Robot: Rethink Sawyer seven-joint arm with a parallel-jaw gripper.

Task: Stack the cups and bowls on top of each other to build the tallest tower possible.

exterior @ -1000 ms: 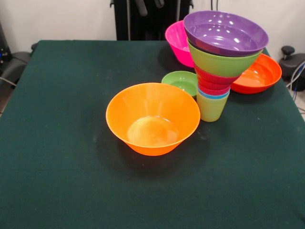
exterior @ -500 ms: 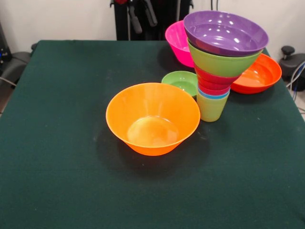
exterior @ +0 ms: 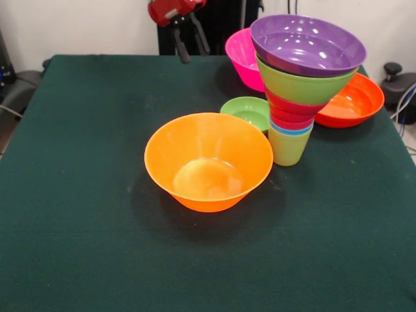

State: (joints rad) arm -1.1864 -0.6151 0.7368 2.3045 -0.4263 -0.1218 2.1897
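Observation:
The tower stands right of centre: a yellow-green cup lowest, then a blue cup rim, red pieces, a lime green bowl and a purple bowl on top. A big orange bowl sits upright at the table's middle. A small green bowl sits behind it. A pink bowl and a red-orange bowl lie behind the tower. My gripper hangs at the top edge, open and empty, above the table's far side, left of the pink bowl.
The dark green table has its far edge near the black pedestal. Dark equipment shows at both side edges, off the table.
My gripper has come down into view from the top edge, its red head now showing. The bowls and the tower have not moved.

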